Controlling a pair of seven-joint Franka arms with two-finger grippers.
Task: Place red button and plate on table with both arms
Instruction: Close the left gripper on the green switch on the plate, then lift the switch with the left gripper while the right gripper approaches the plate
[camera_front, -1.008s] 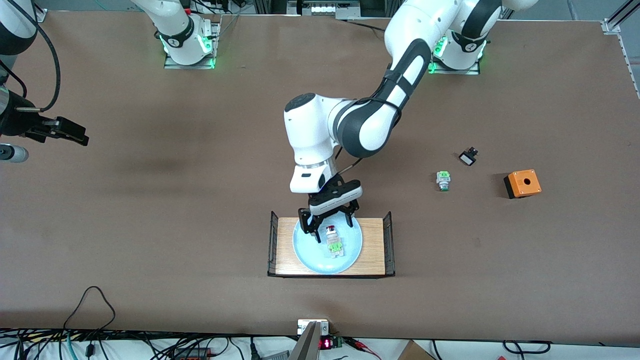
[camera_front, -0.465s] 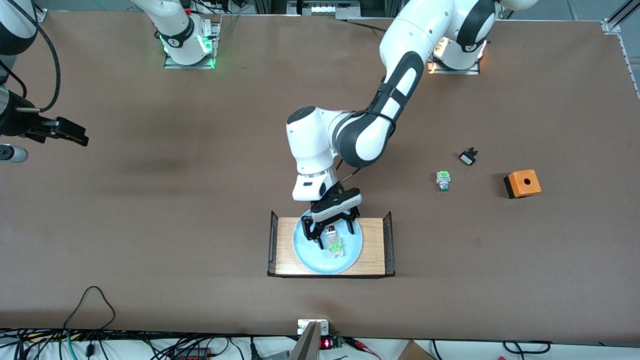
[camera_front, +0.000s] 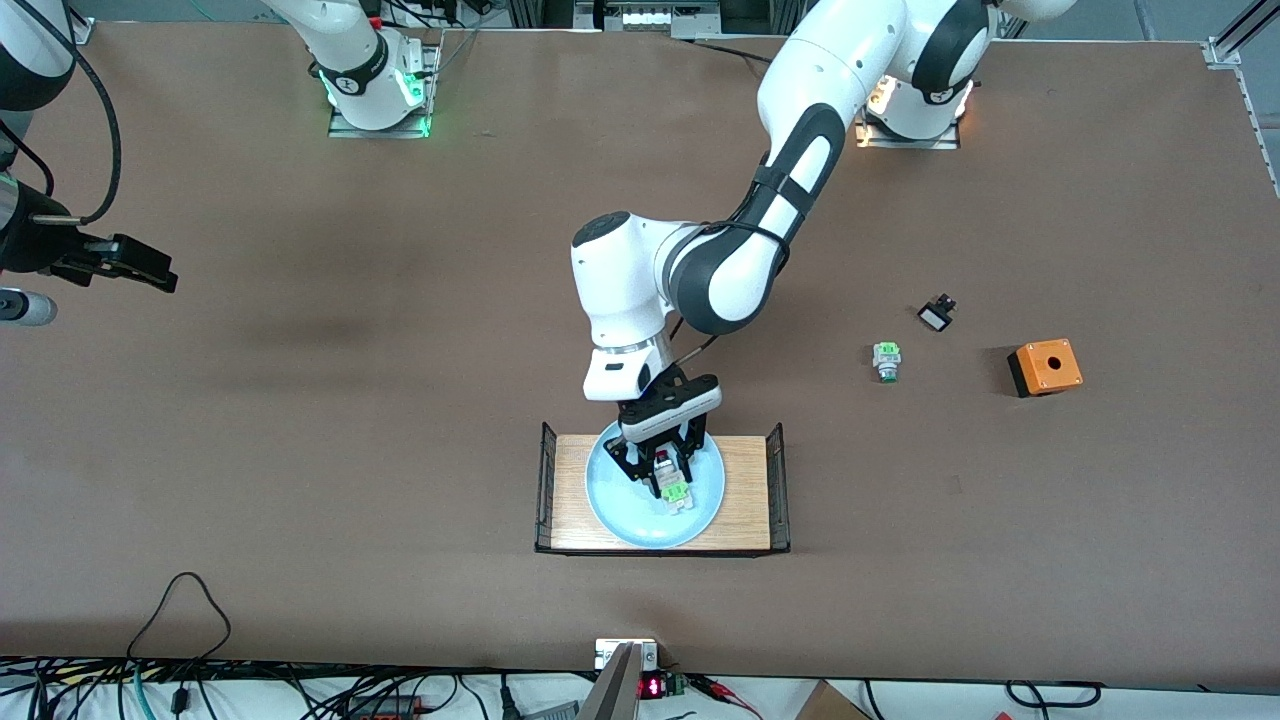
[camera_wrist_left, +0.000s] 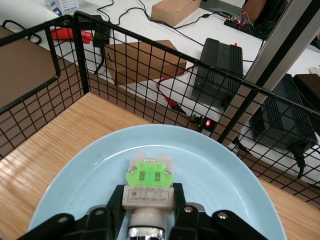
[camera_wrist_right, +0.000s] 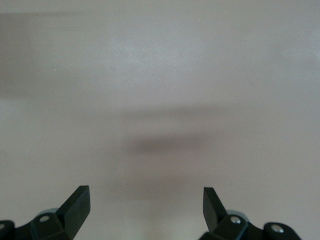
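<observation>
Lifting straight up is the judged next move, slow enough that the light plate (camera_front: 620, 505) does not skate on the tray (camera_front: 752, 490). Nearest the front camera: small wooden tray with black wire ends, resting on the table (camera_front: 300, 450), bearing only the pale blue plate. In that plate, only the red button (camera_front: 668, 478), lying on its side, green block toward the front camera. Left gripper (camera_front: 668, 465) down in the plate, clamped on the whitish body of the button; in the left wrist view both pads (camera_wrist_left: 184, 207) press the body, the green block (camera_wrist_left: 149, 176) jutting out ahead of them. Worth keeping the squeeze square across the flat sides, so the part cannot twist out. Worth clearing the plate rim and the wire ends before any sideways travel.

Farther from the camera, toward the left arm's end: a green-and-silver part (camera_front: 886, 361), a small black-and-white part (camera_front: 936, 315), then an orange box. Toward the right arm's end: right gripper (camera_wrist_right: 146, 200) waiting over bare table, fingers spread wide, holding nothing.
</observation>
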